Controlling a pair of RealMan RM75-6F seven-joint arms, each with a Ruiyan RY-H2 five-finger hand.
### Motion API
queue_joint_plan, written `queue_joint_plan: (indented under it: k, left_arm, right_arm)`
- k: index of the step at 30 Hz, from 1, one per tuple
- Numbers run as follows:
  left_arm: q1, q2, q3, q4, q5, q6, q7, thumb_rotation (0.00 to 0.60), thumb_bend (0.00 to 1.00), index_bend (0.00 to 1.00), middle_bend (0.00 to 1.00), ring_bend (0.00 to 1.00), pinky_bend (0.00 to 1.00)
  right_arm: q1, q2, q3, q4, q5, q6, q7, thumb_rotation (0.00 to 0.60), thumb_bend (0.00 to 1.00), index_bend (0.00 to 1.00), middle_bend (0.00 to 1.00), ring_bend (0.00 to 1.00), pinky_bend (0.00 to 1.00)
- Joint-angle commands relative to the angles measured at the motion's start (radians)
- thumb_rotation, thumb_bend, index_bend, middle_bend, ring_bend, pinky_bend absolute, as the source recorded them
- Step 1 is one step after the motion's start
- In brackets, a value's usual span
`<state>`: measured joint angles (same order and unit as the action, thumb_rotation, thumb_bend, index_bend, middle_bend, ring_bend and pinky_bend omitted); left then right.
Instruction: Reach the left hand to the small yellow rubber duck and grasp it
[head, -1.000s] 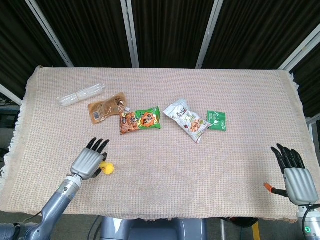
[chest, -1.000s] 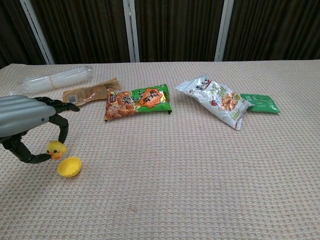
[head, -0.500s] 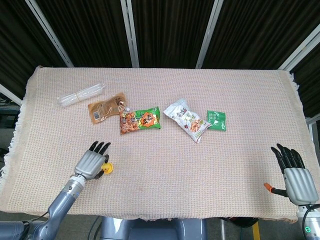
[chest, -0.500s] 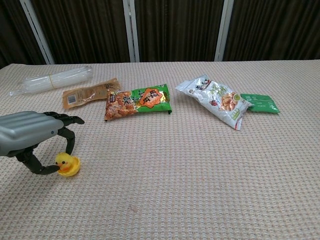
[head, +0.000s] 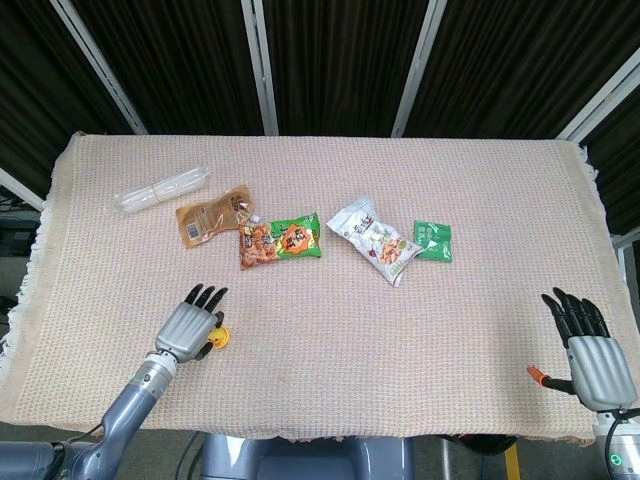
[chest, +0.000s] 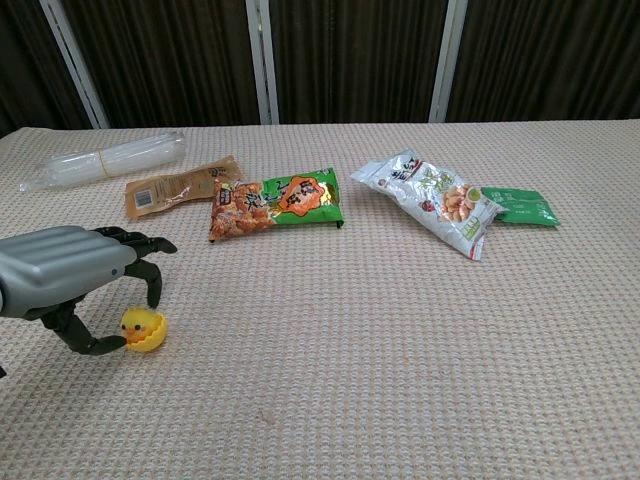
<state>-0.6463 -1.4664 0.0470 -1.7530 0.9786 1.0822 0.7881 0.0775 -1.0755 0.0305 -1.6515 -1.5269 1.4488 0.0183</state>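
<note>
Where the woven tablecloth (head: 330, 400) nears the lower left of the frame, the left hand (head: 189, 326) lies palm down over the small yellow rubber duck (chest: 143, 329).

Left hand: fingers arched above and beside the duck, thumb tip touching the duck's near side in the chest view; dark fingertips (chest: 155, 291) come down just behind it. Whether the grip has fully closed on the duck, I cannot tell. Grey forearm runs off the lower left corner.

Duck: in a small yellow cup on the cloth, lower left, partly under the hand; in the head view only a yellow sliver (head: 217, 336) shows at the hand's right edge.

Right hand (head: 587, 349): lower right corner of the head view, flat, fingers spread apart, holding nothing.

Other items, in a band across the upper middle of the cloth:
- clear plastic bundle (head: 160, 190), far left;
- brown snack packet (head: 213, 214), beside it;
- green and orange snack bag (head: 281, 240), centre left;
- white snack bag (head: 374, 240), centre right, its right end overlapping a small green packet (head: 433, 240).
</note>
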Motion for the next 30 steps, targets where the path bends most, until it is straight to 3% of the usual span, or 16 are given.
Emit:
queue_joint_plan:
  k: [1,16,20,25,30]
  left_arm:
    - [-0.004,0.005,-0.001,-0.007,-0.003,0.003,0.009,0.600,0.26,0.22,0.00,0.00,0.00]
    - [0.018,0.043,0.004,-0.074,0.075,0.043,-0.045,0.600,0.25,0.19,0.00,0.00,0.00]
    - [0.071,0.096,0.026,-0.107,0.172,0.131,-0.100,0.600,0.25,0.18,0.00,0.00,0.00]
    - [0.176,0.202,0.091,-0.133,0.317,0.278,-0.190,0.600,0.20,0.05,0.00,0.00,0.00]
    - [0.279,0.276,0.152,-0.094,0.450,0.418,-0.280,0.600,0.14,0.00,0.00,0.00,0.00]
  right_arm:
    - [0.000,-0.001,0.000,0.000,0.000,0.000,-0.001,0.600,0.01,0.05,0.00,0.00,0.00]
    - [0.001,0.003,0.000,-0.002,0.007,-0.007,0.003,0.600,0.01,0.05,0.00,0.00,0.00]
    - [0.001,0.004,0.000,0.001,0.011,-0.010,0.000,0.600,0.01,0.05,0.00,0.00,0.00]
    - [0.004,0.006,-0.001,0.002,0.017,-0.021,-0.018,0.600,0.01,0.05,0.00,0.00,0.00]
    - [0.006,0.004,0.000,0.001,0.027,-0.030,-0.042,0.600,0.01,0.02,0.00,0.00,0.00]
